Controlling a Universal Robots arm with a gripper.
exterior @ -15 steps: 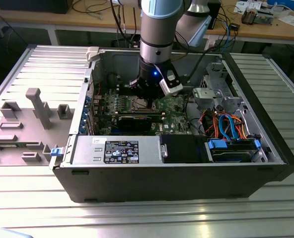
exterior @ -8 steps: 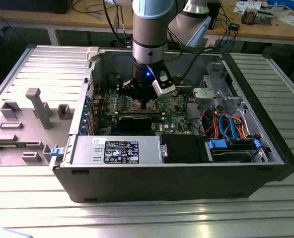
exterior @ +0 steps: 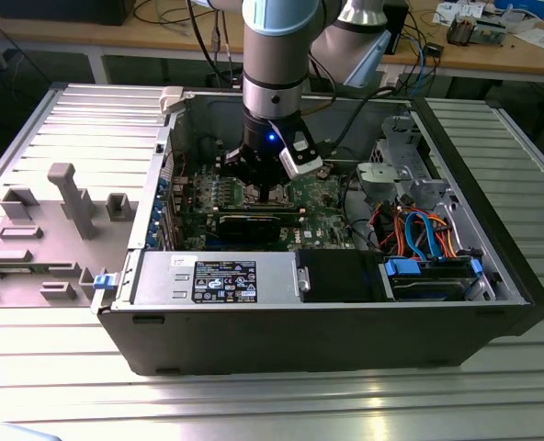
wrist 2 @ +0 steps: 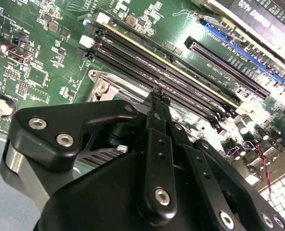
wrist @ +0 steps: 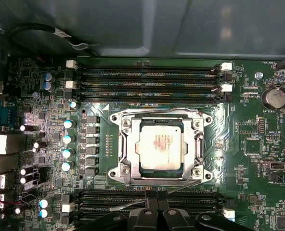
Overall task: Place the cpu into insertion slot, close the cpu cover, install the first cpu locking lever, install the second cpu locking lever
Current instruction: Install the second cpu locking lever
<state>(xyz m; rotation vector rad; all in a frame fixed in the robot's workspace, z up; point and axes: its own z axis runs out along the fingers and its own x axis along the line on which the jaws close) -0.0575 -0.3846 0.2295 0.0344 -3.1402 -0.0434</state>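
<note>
- Ribbed metal table (exterior: 254, 404) fills the foreground of the exterior view and carries an open computer case (exterior: 327, 335).
- On the exterior view's left, grey plastic fixtures (exterior: 70, 207) stand on the same table; wooden benches (exterior: 97, 41) with cables line the room behind.
- Inside the case, the arm reaches down over the green motherboard (exterior: 323, 193).
- Gripper (wrist: 157, 211): fingers appear pressed together with nothing between them, hanging just above the memory slots (wrist: 147, 197) beside the socket.
- Cpu (wrist: 160, 146) lies flat in the insertion slot (wrist: 121, 144), silver top showing.
- Cpu cover (wrist: 199, 144) seems to be down around the chip, though this is hard to confirm.
- A thin wire lever (wrist: 133, 204) runs past the socket's edge, near the fingertips.
</note>
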